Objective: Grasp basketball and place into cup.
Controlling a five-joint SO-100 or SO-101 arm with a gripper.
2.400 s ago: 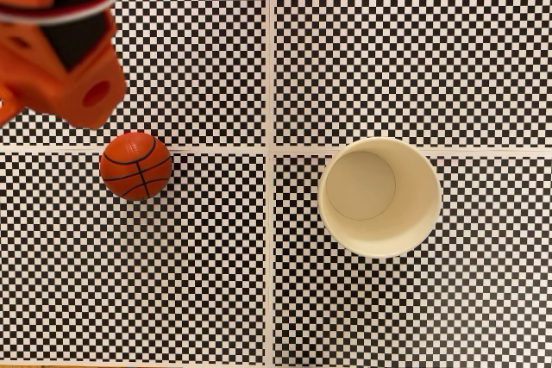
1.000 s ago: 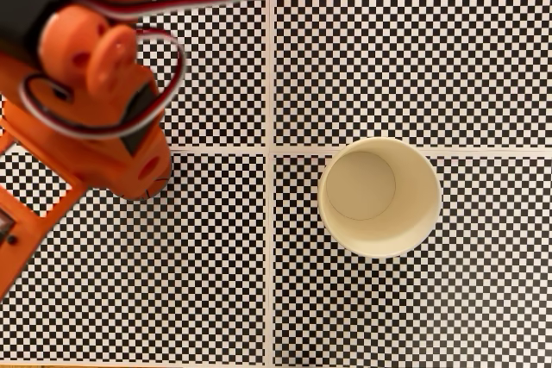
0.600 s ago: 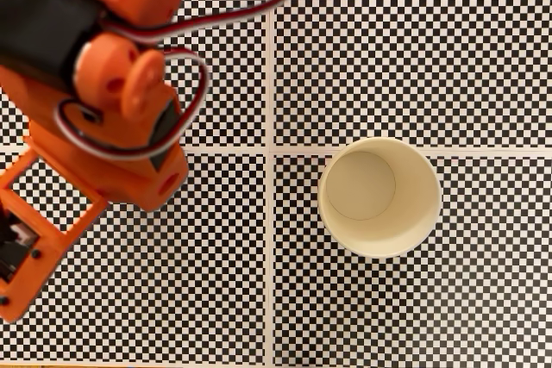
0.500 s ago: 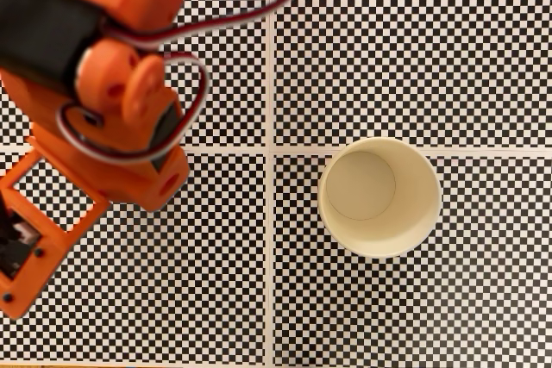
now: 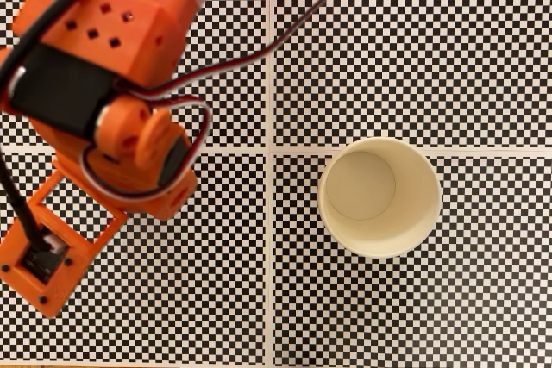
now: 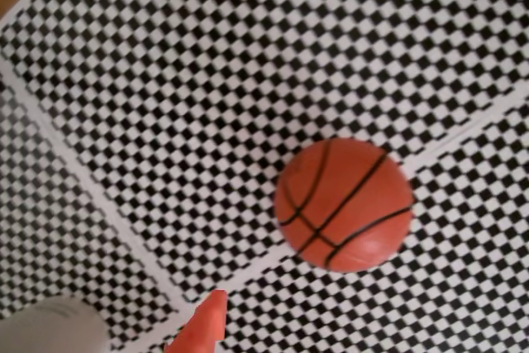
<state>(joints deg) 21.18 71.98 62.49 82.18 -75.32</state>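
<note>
Checkered counter [image 5: 362, 40]; basketball [image 6: 343, 204] loose below me, cup [image 5: 379, 197] empty. Approach step; next lower, straddle ball. Can't tell my fingers' [image 6: 202, 332] spread.

No readable text, label or number shows anywhere, though the wrist view is somewhat blurred.

Black-and-white checkered mat [image 5: 362, 49] crossed by white lines [image 5: 270, 299]

Wrist view: basketball [image 6: 343, 204] lies on open checkered mat [image 6: 207, 64], unobstructed all round. Fixed view: cup [image 5: 379, 197] stands apart, mouth unobstructed; arm [image 5: 103, 109] overhangs the mat's left side.
</note>
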